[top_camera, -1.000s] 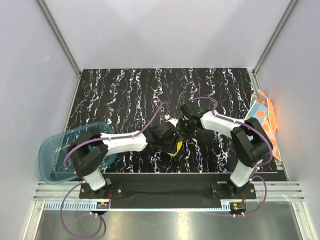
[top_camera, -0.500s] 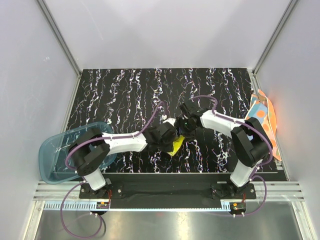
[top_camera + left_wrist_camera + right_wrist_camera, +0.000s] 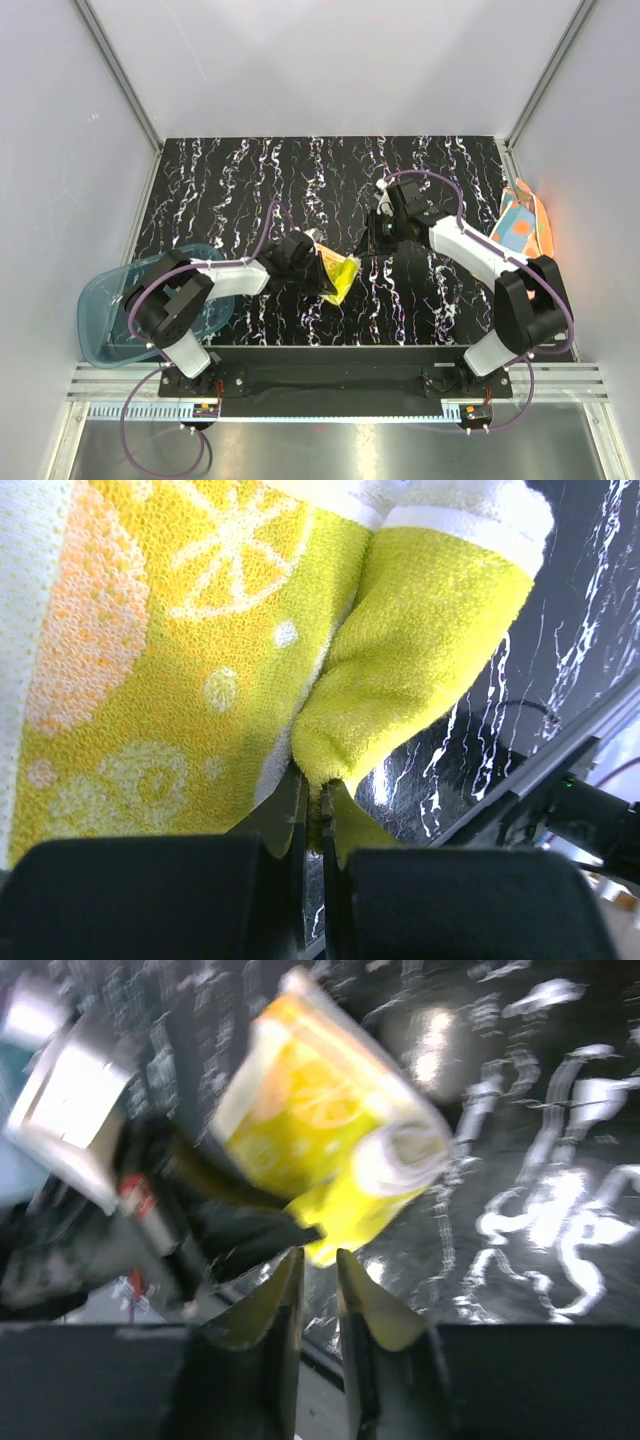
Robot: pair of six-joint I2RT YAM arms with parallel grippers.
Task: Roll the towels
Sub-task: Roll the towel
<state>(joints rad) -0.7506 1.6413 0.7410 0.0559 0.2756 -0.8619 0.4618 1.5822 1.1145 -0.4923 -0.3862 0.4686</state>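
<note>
Top view: the two grippers no longer meet over the yellow towel (image 3: 340,276) at the near middle of the table (image 3: 250,190). The left gripper (image 3: 318,270) still holds the towel, now a short roll held low at an angle. The right gripper (image 3: 377,238) has risen, apart from it. I judge this roll not yet finished. An orange towel (image 3: 522,228) still lies unrolled at the right edge, so more work remains.

Left wrist: the left gripper (image 3: 312,802) is clamped tight on a fold at the roll's end. The yellow towel (image 3: 200,680) fills the view with its lemon-slice print.

Right wrist: the right gripper (image 3: 314,1272) has its fingers almost together and holds nothing. The yellow towel (image 3: 320,1130) lies beyond it, its rolled end showing.

No brand, label or writing can be read in any view.
</note>
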